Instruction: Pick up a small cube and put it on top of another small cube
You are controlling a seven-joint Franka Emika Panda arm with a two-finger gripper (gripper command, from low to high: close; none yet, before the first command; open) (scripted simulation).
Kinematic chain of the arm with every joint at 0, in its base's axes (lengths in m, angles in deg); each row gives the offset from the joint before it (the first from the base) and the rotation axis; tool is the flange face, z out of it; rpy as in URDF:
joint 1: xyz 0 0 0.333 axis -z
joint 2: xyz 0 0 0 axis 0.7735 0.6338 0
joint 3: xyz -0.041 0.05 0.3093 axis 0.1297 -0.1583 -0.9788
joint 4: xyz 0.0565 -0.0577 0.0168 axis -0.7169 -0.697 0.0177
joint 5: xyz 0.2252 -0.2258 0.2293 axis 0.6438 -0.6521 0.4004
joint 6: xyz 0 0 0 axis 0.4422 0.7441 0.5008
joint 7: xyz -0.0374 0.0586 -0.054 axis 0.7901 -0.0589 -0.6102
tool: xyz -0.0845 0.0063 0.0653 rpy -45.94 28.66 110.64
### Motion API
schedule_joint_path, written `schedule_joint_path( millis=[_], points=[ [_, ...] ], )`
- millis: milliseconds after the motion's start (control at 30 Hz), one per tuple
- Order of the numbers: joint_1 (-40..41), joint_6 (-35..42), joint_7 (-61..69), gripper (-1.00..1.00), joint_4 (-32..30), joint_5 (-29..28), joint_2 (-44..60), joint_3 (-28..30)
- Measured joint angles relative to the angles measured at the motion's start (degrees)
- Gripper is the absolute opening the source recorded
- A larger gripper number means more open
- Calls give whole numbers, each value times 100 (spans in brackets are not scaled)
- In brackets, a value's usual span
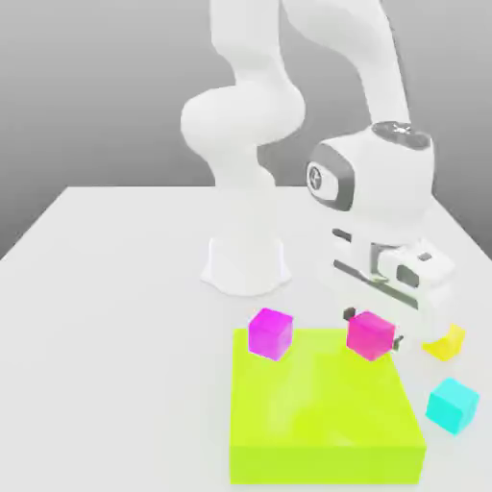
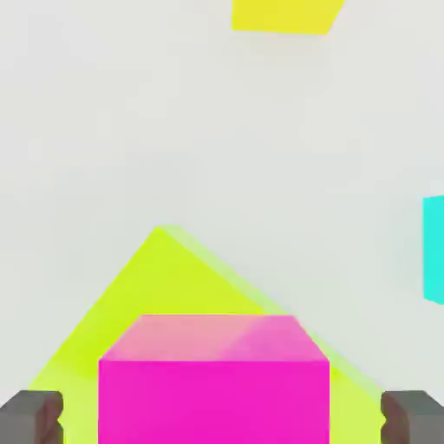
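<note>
A magenta cube (image 1: 371, 334) sits at the far corner of a flat lime-green block (image 1: 322, 413), on the exterior view's right. My gripper (image 1: 374, 329) hangs straight over this cube, one dark fingertip on each side. In the hand view the cube (image 2: 213, 381) lies between the grey fingers (image 2: 30, 416), with a narrow gap on both sides, so the gripper (image 2: 222, 416) is open around it. A second magenta cube (image 1: 270, 333) stands at the block's other far corner, to the exterior view's left.
A cyan cube (image 1: 452, 405) lies on the white table to the right of the lime block, and a yellow piece (image 1: 444, 342) lies behind it. The arm's white base (image 1: 245, 264) stands behind the block.
</note>
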Motion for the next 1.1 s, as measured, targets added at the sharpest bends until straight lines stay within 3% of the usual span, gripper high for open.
schedule_joint_path(
  millis=[167, 467, 1100],
  points=[
    [72, 16, 8, -100, 1, 11, -3, -42],
    [327, 1333, -350, -100, 18, -587, -1331, -175],
    [454, 1636, 2091, -100, 424, -1387, -1480, 399]
  ],
)
